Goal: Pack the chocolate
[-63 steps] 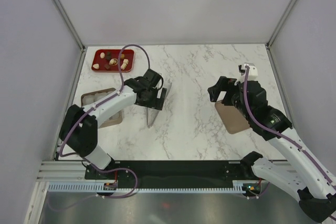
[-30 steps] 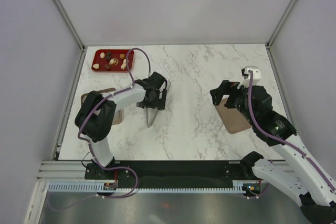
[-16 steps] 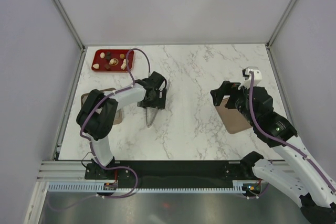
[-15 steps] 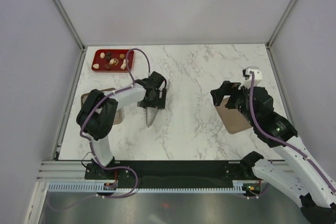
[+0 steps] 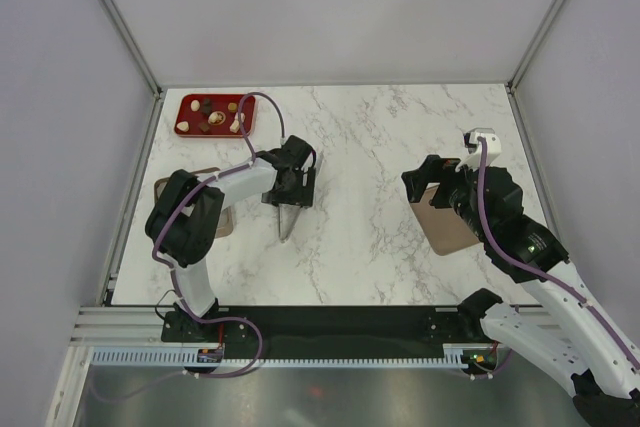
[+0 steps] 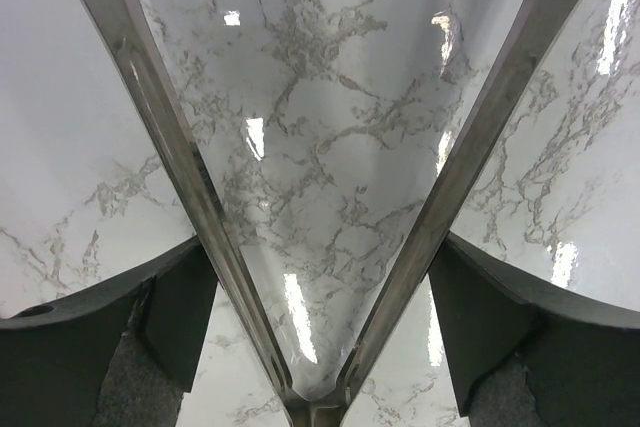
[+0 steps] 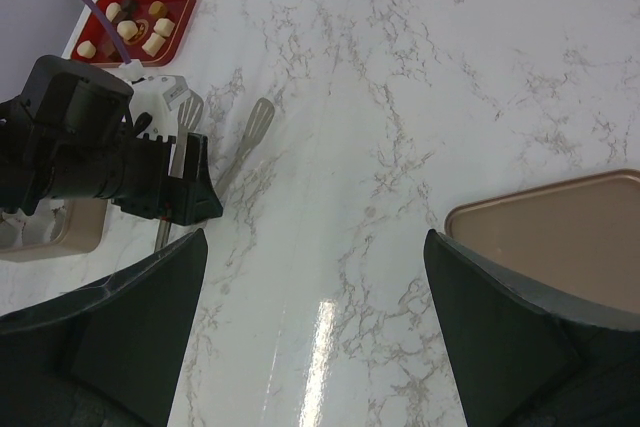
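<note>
Several small pieces of chocolate [image 5: 213,115], cream, tan and brown, lie in a red tray [image 5: 186,102] at the far left corner; the right wrist view shows the chocolate [image 7: 128,23] too. My left gripper [image 5: 289,188] is low over metal tongs [image 5: 288,215] lying on the table. In the left wrist view the tongs [image 6: 172,152] form a V between the fingers, and my left gripper [image 6: 320,257] stands open astride both arms. My right gripper [image 5: 421,179] hovers open and empty over the table's right side, as my right gripper [image 7: 315,247] shows from the wrist.
A flat tan-brown lid [image 5: 452,227] lies under my right arm. A tan box with a white insert [image 5: 178,190] sits at the left edge, partly hidden by my left arm. Grey walls close in the table on three sides.
My left arm's elbow swung in and the gripper settled over the tongs; its jaws have narrowed slightly. My right arm drifted a little.
</note>
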Controlling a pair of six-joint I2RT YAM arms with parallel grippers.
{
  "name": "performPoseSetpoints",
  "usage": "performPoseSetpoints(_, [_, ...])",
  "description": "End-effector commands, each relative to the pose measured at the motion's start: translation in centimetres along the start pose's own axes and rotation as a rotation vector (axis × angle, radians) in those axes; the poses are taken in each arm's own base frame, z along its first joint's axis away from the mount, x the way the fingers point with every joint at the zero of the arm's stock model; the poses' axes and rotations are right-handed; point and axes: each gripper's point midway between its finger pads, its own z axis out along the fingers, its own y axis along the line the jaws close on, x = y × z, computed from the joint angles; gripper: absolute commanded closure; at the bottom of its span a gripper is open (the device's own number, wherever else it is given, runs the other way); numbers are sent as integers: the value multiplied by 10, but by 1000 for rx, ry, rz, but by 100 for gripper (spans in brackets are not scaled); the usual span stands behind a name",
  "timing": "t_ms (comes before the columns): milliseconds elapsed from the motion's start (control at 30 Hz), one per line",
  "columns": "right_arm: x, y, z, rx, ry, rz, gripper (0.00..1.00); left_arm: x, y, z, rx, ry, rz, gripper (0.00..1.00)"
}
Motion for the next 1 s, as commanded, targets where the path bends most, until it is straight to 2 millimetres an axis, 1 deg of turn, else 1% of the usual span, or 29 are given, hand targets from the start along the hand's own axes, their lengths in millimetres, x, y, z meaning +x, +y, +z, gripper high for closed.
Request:
performPoseSetpoints(0, [-11,4,-2,-15,-39,1,2,-13,-1,10,1,-35,-39,11])
performPoseSetpoints(100, [-13,4,-3,-17,-43,3,2,-13,0,8,-2,-33,-37,15])
performPoseSetpoints(133, [-13,5,-3,-21,-42,5,2,-15,0,3,-4,-41,-37,17])
performPoseSetpoints(200, [-12,6,-4,-24,-37,7,2,-15,4,-4,-18,-34,-26,20])
performPoseSetpoints(233, [-13,7,-4,-30,-38,8,2,-22,5,-12,-22,-55,-25,24])
performPoseSetpoints(300, [-14,8,-5,-32,-39,9,2,-23,9,-23,-38,-54,-10,27])
performPoseSetpoints(333, [-15,9,-6,-36,-40,10,2,-29,10,-31,-40,-71,-7,29])
performPoseSetpoints(467, [-17,11,-7,-41,-41,19,2,-44,13,-73,-15,-132,24,34])
performPoseSetpoints(500, [-16,10,-7,-40,-38,22,2,-41,15,-79,-16,-122,31,36])
performPoseSetpoints(533, [-17,11,-7,-44,-39,30,2,-43,15,-86,-12,-129,34,39])
performPoseSetpoints(567, [-16,12,-7,-49,-35,33,2,-47,16,-96,-5,-149,37,40])
performPoseSetpoints(733, [-13,17,-6,-67,-18,51,2,-48,18,-127,23,-172,51,42])
performPoseSetpoints(800, [-14,19,-6,-73,-16,52,2,-53,18,-140,38,-201,49,42])
performPoseSetpoints(967, [-15,21,-5,-80,-12,60,2,-56,18,-157,61,-222,69,43])
